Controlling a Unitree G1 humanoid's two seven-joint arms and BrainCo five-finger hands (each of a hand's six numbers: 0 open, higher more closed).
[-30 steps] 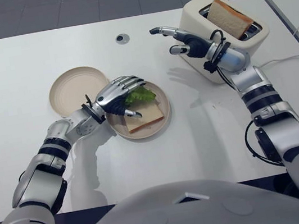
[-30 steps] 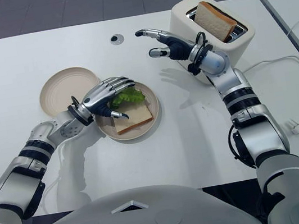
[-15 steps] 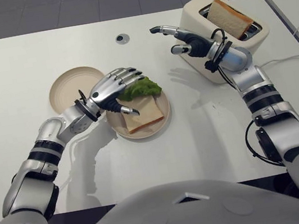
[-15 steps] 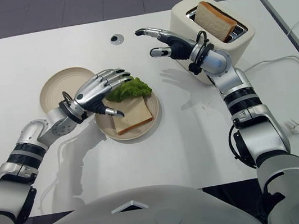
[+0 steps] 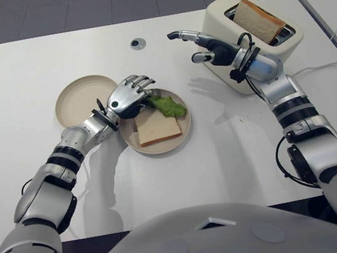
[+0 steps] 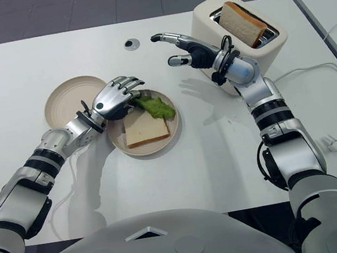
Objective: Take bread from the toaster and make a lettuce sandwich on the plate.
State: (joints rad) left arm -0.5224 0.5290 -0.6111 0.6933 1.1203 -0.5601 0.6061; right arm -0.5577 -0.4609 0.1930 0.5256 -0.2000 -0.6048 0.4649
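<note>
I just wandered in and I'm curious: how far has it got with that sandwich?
Done: one bread slice lies on the plate. In hand: the lettuce lies across that slice's far edge, with the left hand at its end. Left: the second slice stands in the toaster, and the right hand is open beside it. That slice has yet to go on top.

Left hand (image 5: 127, 98) pinches lettuce (image 5: 168, 106) (fingers curled), right hand (image 5: 213, 51) hovers, fingers splayed.
</note>
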